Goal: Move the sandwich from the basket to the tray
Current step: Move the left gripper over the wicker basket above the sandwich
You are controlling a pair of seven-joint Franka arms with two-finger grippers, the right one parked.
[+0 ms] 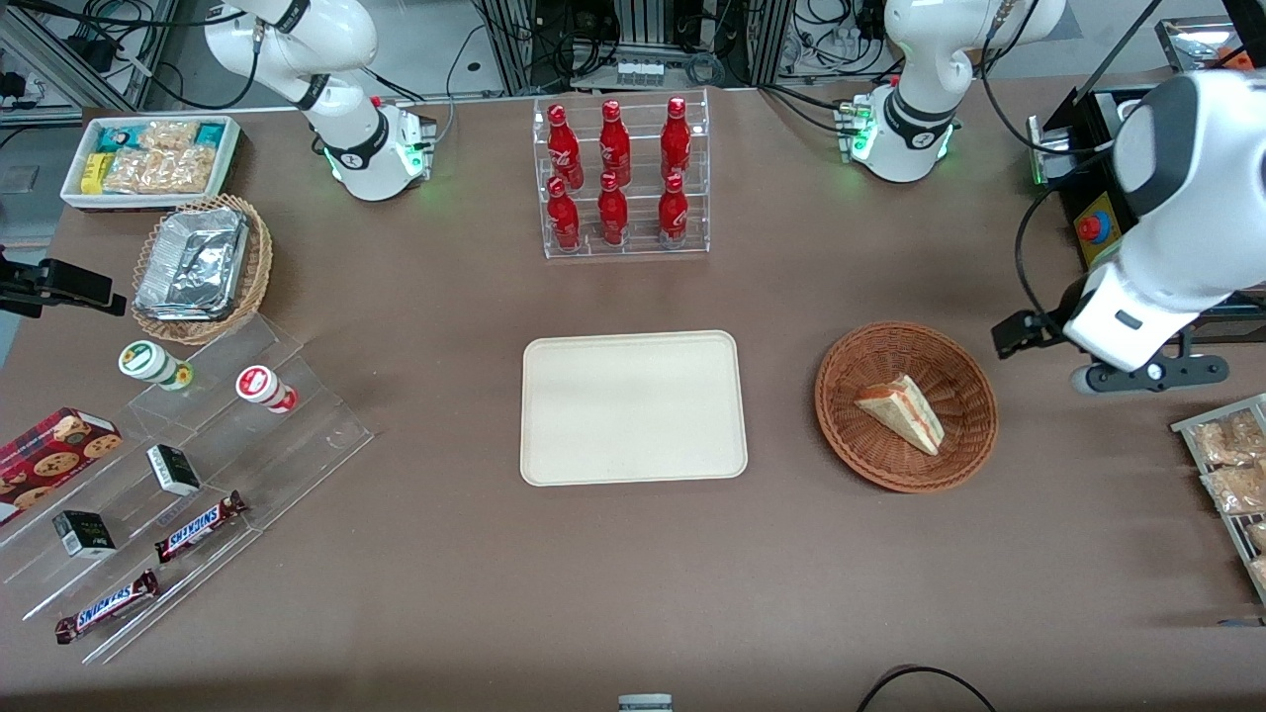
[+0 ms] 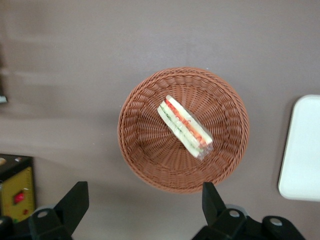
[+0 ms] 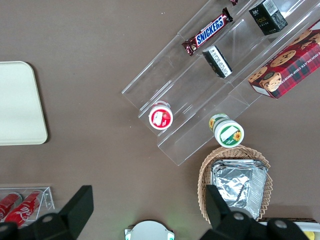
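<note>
Sandwich (image 1: 900,412) lies flat in the reddish-brown basket (image 1: 905,341), just beside the bare tray (image 1: 633,407) at mid-table. Gripper (image 2: 145,202) hangs above the table toward the working arm's end, clear of basket rim and sandwich, fingers (image 2: 212,200) spread wide, holding nothing.

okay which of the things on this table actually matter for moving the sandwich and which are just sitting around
Matter: sandwich lying in the reddish basket; bare cream tray beside it; left arm's tool, open, up above the basket's rim.

Sitting around: cola bottle rack, foil containers in a tan basket, snack bin, Snickers bars, cookie box.
</note>
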